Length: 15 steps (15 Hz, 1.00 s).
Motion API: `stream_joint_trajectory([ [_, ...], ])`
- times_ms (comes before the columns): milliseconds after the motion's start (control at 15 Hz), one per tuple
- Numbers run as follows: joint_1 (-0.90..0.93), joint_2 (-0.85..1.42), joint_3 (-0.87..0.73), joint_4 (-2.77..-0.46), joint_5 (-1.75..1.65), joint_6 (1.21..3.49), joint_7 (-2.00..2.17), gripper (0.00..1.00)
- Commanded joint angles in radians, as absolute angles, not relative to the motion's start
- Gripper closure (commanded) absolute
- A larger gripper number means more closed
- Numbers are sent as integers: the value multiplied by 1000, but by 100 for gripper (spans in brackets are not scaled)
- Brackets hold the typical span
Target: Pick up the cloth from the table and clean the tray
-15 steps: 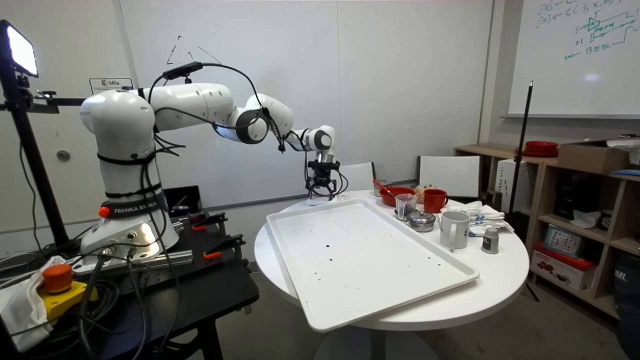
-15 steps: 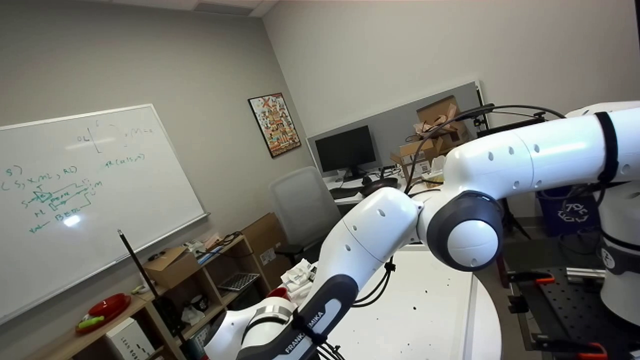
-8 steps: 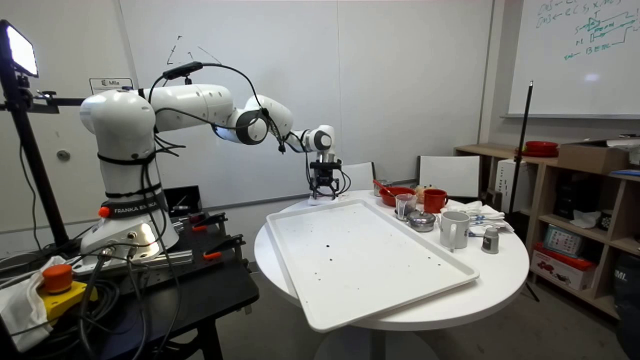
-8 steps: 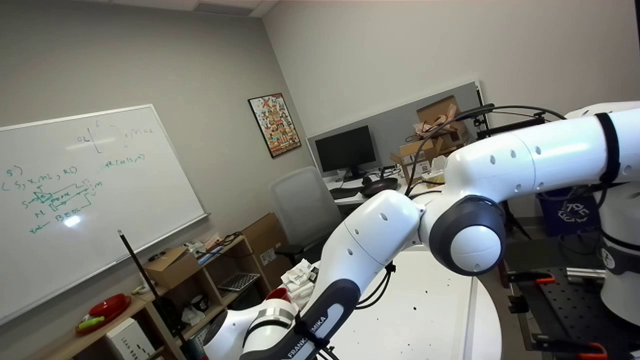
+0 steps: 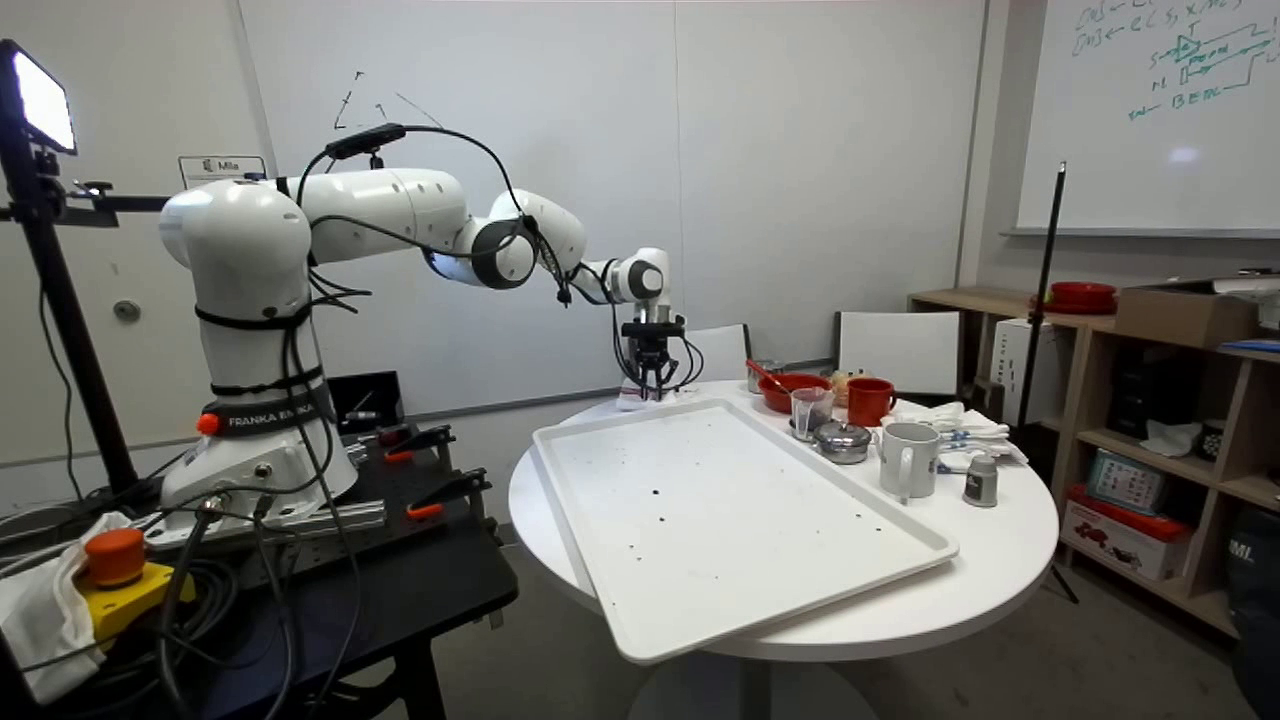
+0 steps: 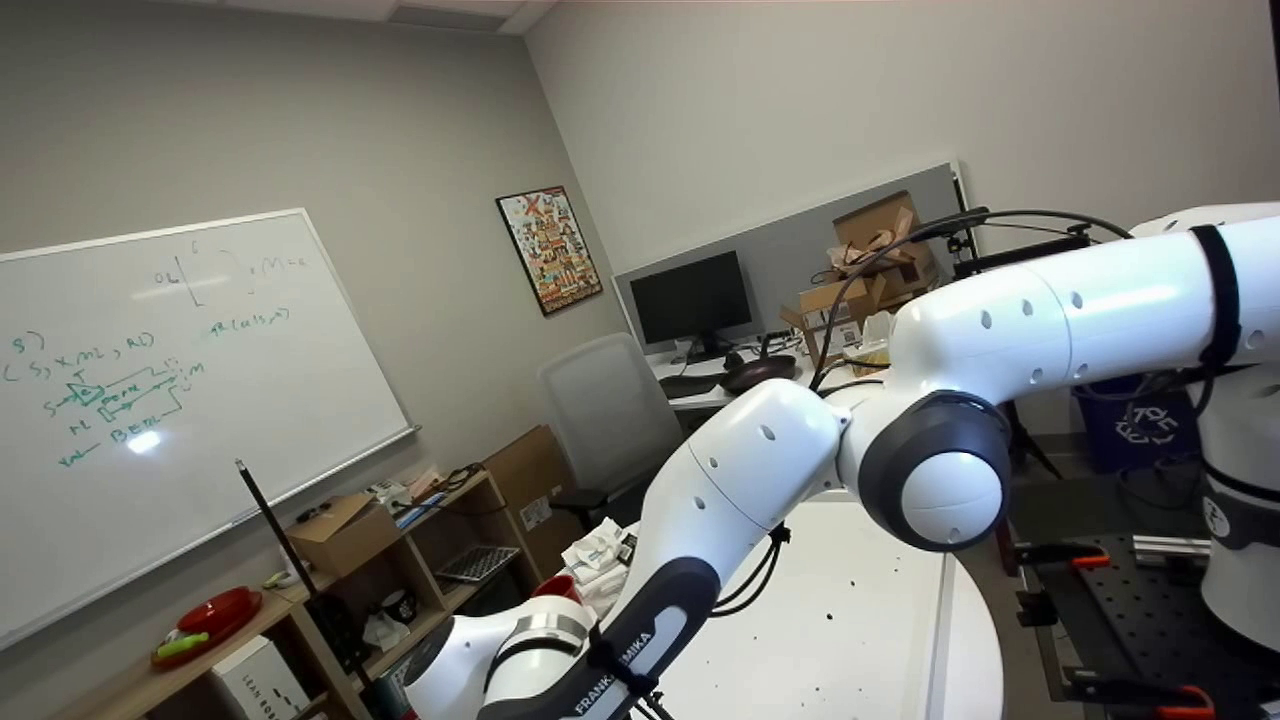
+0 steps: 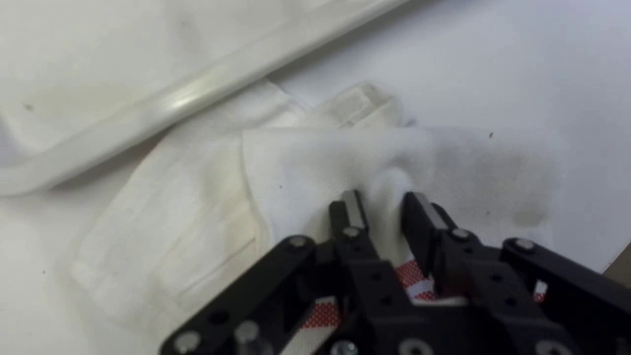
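The white cloth (image 7: 305, 162) lies on the tabletop (image 5: 1000, 545), folded in layers with red bands showing, one edge reaching the rim of the tray (image 7: 180, 101). It should handle as light, soft and limp, hard to damage; a shallow pinch could bring up only the top layer, so the raised fold near its middle seems the place to take hold. The gripper (image 7: 384, 212) stands partly closed astride that fold; whether it pinches it firmly I cannot tell. Dark specks (image 5: 656, 492) dot the tray.
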<state>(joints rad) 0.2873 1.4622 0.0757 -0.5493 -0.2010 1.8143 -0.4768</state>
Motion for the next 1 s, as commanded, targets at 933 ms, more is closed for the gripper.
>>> stream_joint_trajectory([
  [933, 383, 1473, 72, -308, -174, 1823, -524, 99],
])
